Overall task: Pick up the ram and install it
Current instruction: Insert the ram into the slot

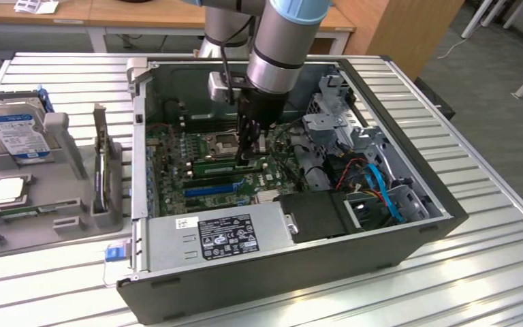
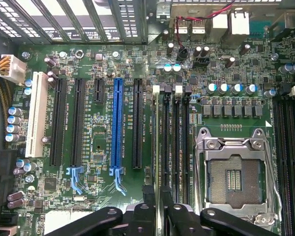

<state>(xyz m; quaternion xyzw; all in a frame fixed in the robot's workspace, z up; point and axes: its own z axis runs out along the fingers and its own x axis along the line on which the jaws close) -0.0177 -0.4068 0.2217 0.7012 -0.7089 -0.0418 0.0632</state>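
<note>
**Memory stick upright in its slot, pincer around its top edge**

Gripper (image 1: 248,158) reaches straight down into the open computer case (image 1: 425,228), which lies on its side on a slatted metal table (image 1: 489,272). From the exterior view I read the ram (image 1: 218,163) as a thin green strip on the main board, right under the fingertips and beside the processor socket (image 1: 223,142).

The wrist view looks down on the board. There the ram (image 2: 158,147) appears edge-on as a narrow line in the slot nearest the long black slots, with the black fingers (image 2: 148,212) on either side of its top edge. I cannot tell whether the pincer is clenched on the stick or has let go.

I judge the stick to be light, stiff and thin. It is fragile at the chips and contacts, so the short ends or the bare top edge are the places to hold, pushing straight down.

The exterior view gives me the arm's height, a hard drive (image 1: 14,133) and a square silver chip (image 1: 5,192) on a grey holder outside the case. The wrist view gives me slot alignment, the white latches (image 2: 156,89) and the bare socket (image 2: 233,177).
</note>
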